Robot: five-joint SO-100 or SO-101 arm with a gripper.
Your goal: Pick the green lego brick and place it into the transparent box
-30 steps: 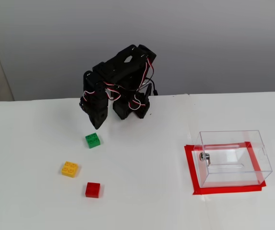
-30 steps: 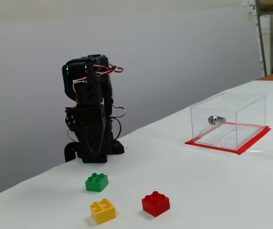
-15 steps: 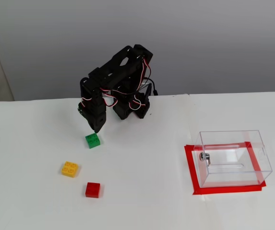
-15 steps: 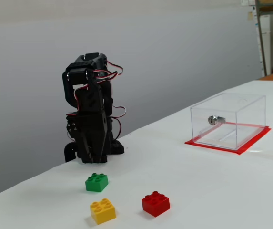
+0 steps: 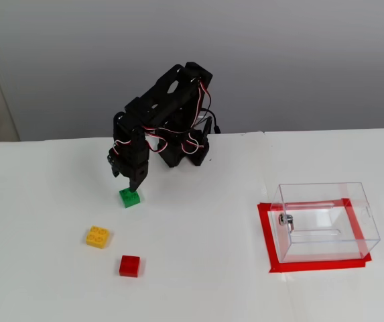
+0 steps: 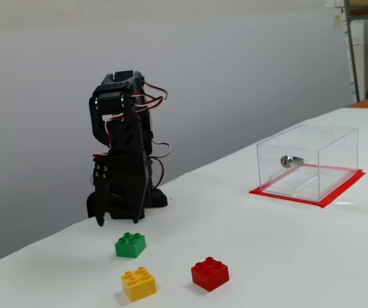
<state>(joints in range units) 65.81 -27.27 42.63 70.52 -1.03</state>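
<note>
Both fixed views: green lego brick [image 5: 130,198] [image 6: 130,245] flat on the white table [image 5: 198,268] [image 6: 286,256], studs up, ungrasped. Directly above and just behind it, black end effector [image 5: 135,185] [image 6: 110,218] pointing down, tips close over the brick's far edge in the higher view; in the lower view, tips clear of the brick and fingers spread apart, nothing between them. Nearer the camera in the higher view, yellow brick [image 5: 98,237] [image 6: 139,283] to the lower left of the green one, and red brick [image 5: 129,265] [image 6: 210,274] lower still, all three apart from each other. Black arm [image 5: 171,114] [image 6: 122,141] folded over its base near the table's back edge, red and white wires looping along it. Well apart, on the right side of both views, transparent box [image 5: 326,221] [image 6: 309,160] standing within a red tape outline [image 5: 267,235] [image 6: 338,192], small metal knob [image 5: 283,219] [image 6: 287,161] on one wall, nothing visible inside. Grey wall behind.
</note>
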